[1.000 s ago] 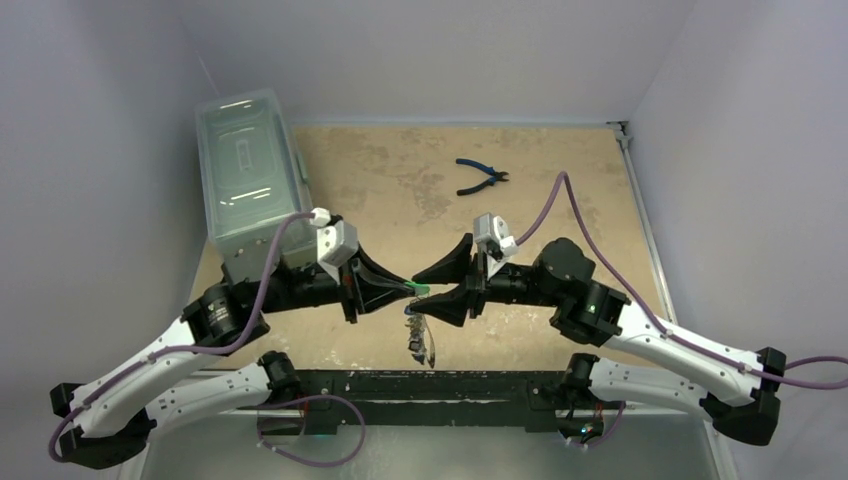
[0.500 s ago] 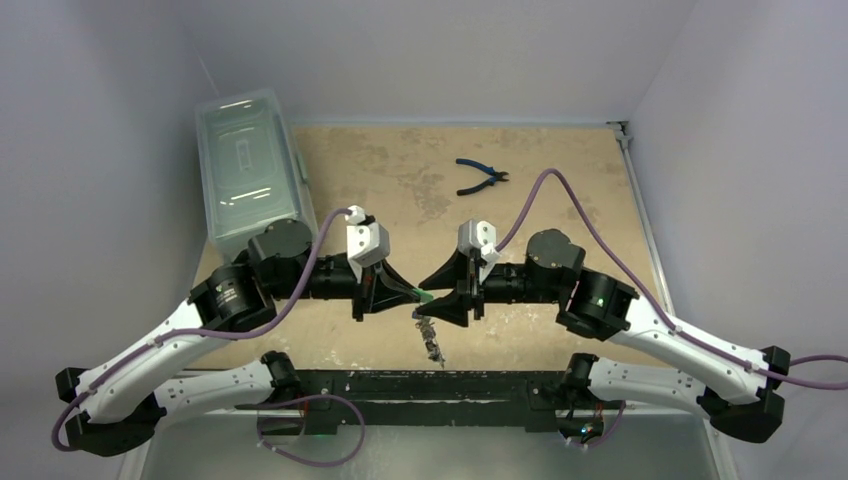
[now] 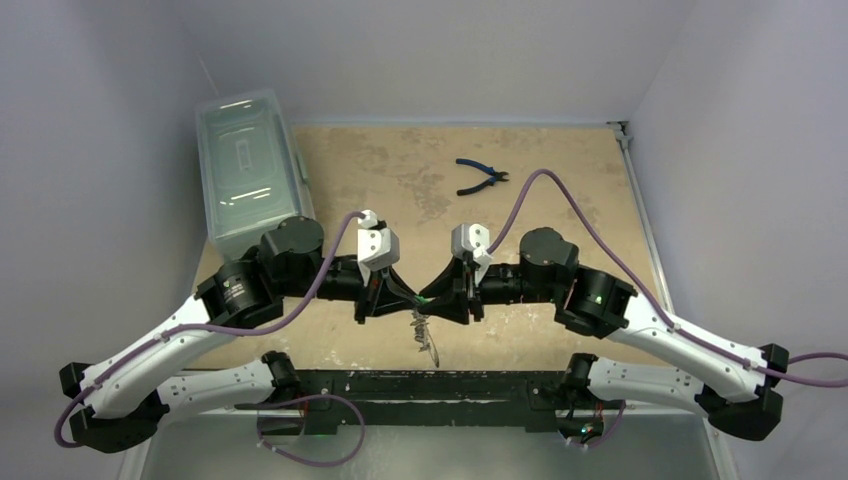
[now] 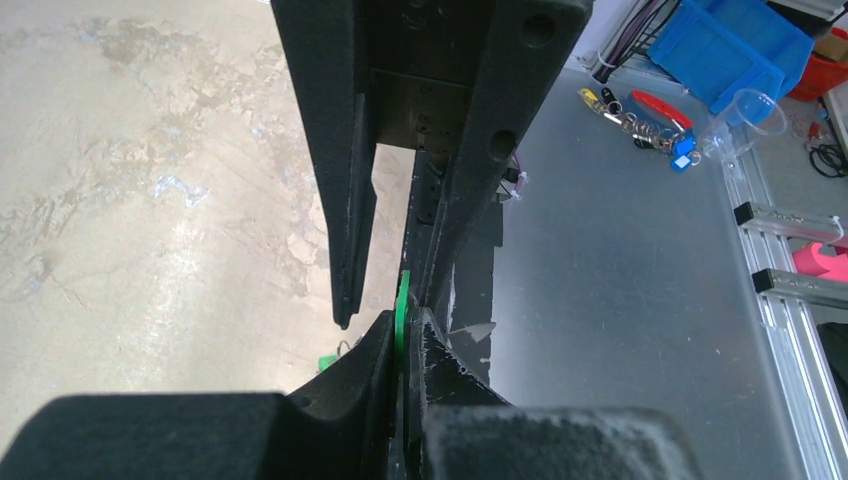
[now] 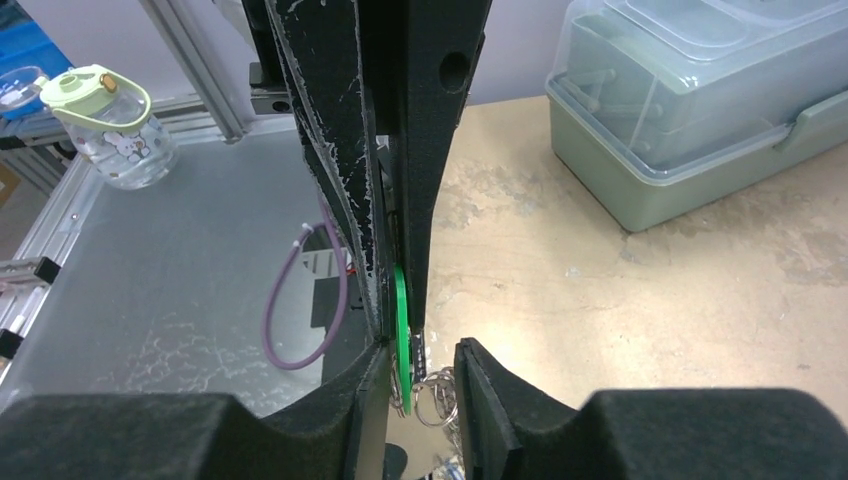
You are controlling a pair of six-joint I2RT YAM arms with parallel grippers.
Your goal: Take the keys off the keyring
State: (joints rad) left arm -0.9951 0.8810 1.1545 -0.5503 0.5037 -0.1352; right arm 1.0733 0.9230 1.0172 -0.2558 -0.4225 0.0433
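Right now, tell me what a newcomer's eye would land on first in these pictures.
The left pincer and right pincer meet tip to tip at front centre. The left is shut on a green tag, the right is open around it, and the rest of the bunch dangles below. Behind them, a clear lidded box sits far left and blue-handled pliers far centre.

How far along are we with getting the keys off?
Nothing looks removed: the keys hang in one bunch below the fingers. In hand: the left gripper pinches the green tag; the right gripper straddles it, fingers apart, beside the rings. Left: every key.
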